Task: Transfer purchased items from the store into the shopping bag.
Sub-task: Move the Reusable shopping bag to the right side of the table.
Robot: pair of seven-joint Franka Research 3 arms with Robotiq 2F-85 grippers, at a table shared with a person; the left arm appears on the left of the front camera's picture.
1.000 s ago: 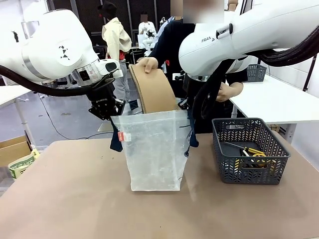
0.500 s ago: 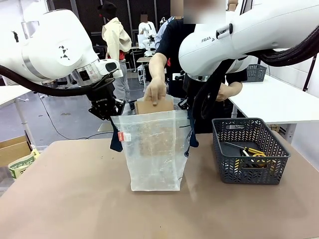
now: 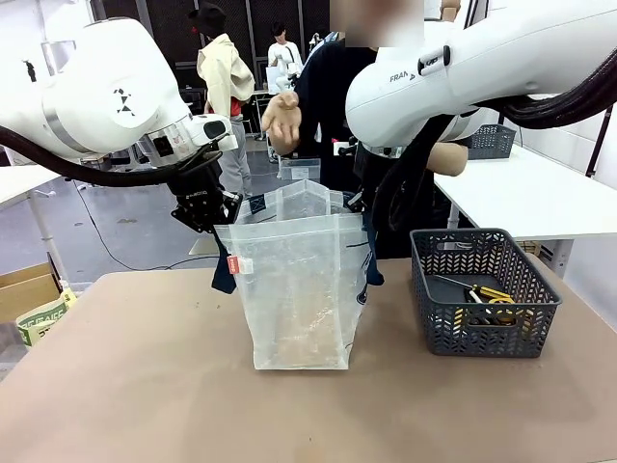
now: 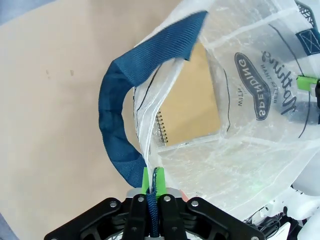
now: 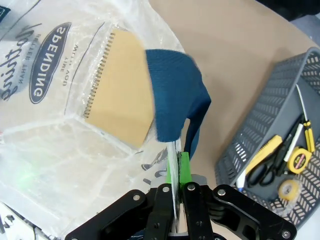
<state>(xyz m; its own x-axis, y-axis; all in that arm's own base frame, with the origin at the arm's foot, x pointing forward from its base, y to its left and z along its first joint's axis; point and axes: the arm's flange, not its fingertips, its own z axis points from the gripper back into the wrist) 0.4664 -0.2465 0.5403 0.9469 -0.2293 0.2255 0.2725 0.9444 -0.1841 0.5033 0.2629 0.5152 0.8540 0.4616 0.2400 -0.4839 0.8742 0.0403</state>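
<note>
Standing on the counter (image 3: pixel 145 386), shopping bag (image 3: pixel 299 289), each navy handle (image 4: pixel 117 125) pinched in a fully closed gripper: left gripper (image 4: pixel 151 187), right gripper (image 5: pixel 177 170). Wrist views reveal a spiral notebook (image 4: pixel 192 105) inside; front view blurs it. Lattice basket (image 3: pixel 482 299) beside: scissors (image 5: pixel 262 167), tape measure (image 5: pixel 299 159), indistinct from the front.

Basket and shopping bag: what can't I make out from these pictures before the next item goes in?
- Front view: the basket has a lattice wall that hides most of its contents.
- Right wrist view: the basket is cut off by the picture's edge, so the items left can't be counted.
- Front view: the shopping bag has cloudy plastic that blurs what lies inside.
- Wrist views: the brown notebook covers the bag floor; anything beneath is hidden.
</note>
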